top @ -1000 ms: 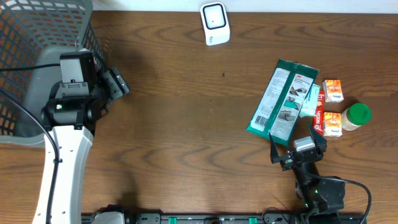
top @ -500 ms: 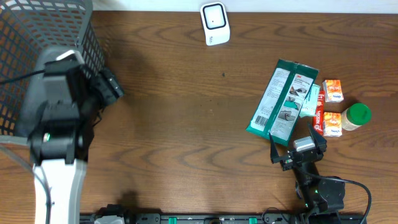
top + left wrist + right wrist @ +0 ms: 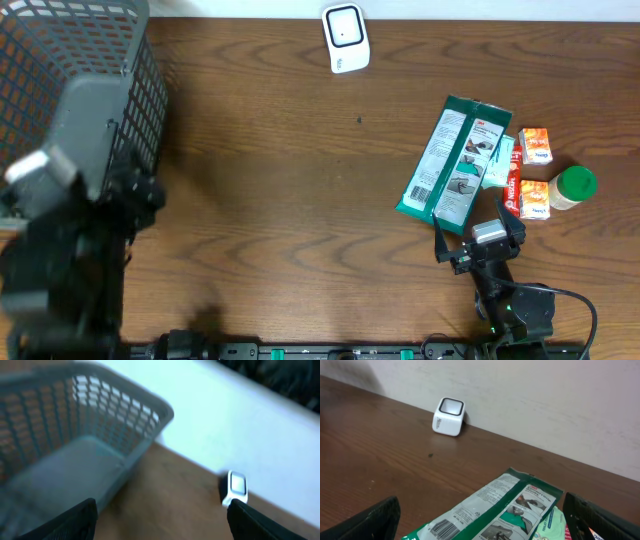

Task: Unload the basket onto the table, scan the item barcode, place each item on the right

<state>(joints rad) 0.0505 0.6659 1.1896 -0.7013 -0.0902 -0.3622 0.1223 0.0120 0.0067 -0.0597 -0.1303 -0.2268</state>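
Observation:
A green and white packet (image 3: 455, 160) lies flat at the table's right, its barcode (image 3: 447, 527) facing up at the near end. My right gripper (image 3: 478, 243) stands open just in front of the packet (image 3: 505, 505), with nothing between its fingers. The white scanner (image 3: 345, 38) stands at the table's far edge, and both wrist views show the scanner (image 3: 449, 416) against the wall. My left gripper (image 3: 140, 190) is a dark blur beside the basket at the left. In its wrist view the left gripper (image 3: 162, 525) is open and empty, with the scanner (image 3: 236, 488) ahead of it.
A grey mesh basket (image 3: 60, 60) fills the far left corner and shows as the basket (image 3: 125, 415) in the left wrist view. Two small orange boxes (image 3: 536, 145), a red pack (image 3: 513, 185), a pale green pack (image 3: 497, 160) and a green-lidded jar (image 3: 574, 187) sit right of the packet.
My left arm has swung toward the front left and is now blurred. The right arm and the items have not moved.

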